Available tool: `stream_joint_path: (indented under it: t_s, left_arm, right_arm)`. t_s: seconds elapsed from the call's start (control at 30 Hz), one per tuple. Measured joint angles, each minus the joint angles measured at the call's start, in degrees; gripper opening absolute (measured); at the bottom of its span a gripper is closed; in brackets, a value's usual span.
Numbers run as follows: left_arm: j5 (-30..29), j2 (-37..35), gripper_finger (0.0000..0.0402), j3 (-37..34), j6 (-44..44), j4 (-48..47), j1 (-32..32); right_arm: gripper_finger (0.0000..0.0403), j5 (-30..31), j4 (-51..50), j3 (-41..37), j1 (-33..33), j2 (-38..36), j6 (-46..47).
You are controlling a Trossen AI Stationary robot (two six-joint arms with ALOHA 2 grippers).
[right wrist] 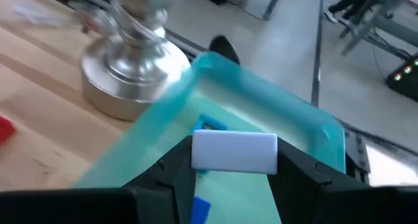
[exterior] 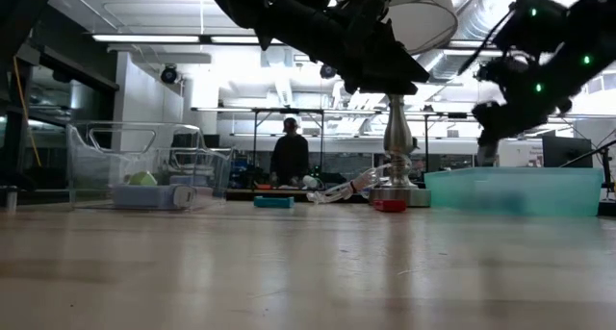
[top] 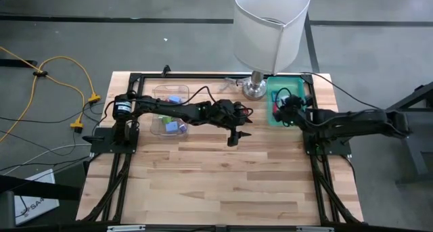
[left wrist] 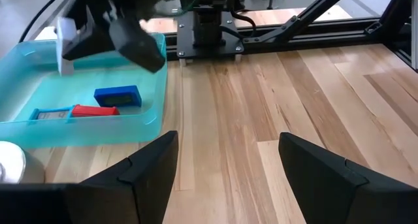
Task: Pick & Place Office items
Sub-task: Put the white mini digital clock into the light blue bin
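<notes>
— Where is the piece, and who has it?

— I have it. My right gripper (right wrist: pixel 234 160) is clamped on a white block (right wrist: pixel 234 152), the fingers pressing on its two short ends, so its long axis runs straight across from one finger to the other. In the left wrist view the same block (left wrist: pixel 65 44) shows as a pale slab in my right gripper (left wrist: pixel 98 38), raised above the tray.

— And the tray lies which way from there?

— Directly underneath (that is what the next move turns on). I hang over the teal tray (right wrist: pixel 261 100), which sits just beside the lamp base (right wrist: pixel 130 77). On its floor already lie a dark blue piece (left wrist: pixel 117 96), a red piece (left wrist: pixel 95 110) and a light blue piece (left wrist: pixel 51 114), all apart from my block. I judge that the block need only go down and be let go.

— Your other arm?

— My left gripper (left wrist: pixel 225 162) waits over bare wood near the table's middle, fingers spread apart and holding nothing. It is farther from the tray. The clear bin (top: pixel 169 110) with more pieces stands on its side of the table
</notes>
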Motion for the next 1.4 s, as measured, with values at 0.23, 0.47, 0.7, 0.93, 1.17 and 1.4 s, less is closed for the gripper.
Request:
stream_joint_path:
  t_s: [0.23,0.47,0.7,0.93,1.17,1.4]
  left_arm:
    - [0.11,0.0,0.0258,0.0,-0.05,0.02,0.0]
    - [0.09,0.0,0.0258,0.0,-0.13,0.02,0.0]
    - [0.09,0.0,0.0258,0.0,-0.13,0.02,0.0]
    - [-0.04,0.0,0.0258,0.0,-0.13,0.02,-0.42]
    - [-0.02,0.0,0.0258,0.0,0.28,0.02,-1.07]
    - [-0.02,0.0,0.0258,0.0,0.28,0.02,-1.09]
  right_arm:
    - [0.0147,-0.09,9.75,-7.51,-5.31,0.01,-0.05]
    - [0.0152,-3.08,11.43,-9.51,-11.08,0.02,1.5]
    - [0.0148,-9.04,11.39,-9.52,-15.46,0.02,1.64]
    - [0.0148,-16.32,9.91,-9.52,-19.21,0.02,3.15]
    - [0.0167,-17.25,8.9,-9.52,-20.94,0.02,3.15]
    - [0.0179,-20.23,8.9,-9.52,-21.53,0.02,3.15]
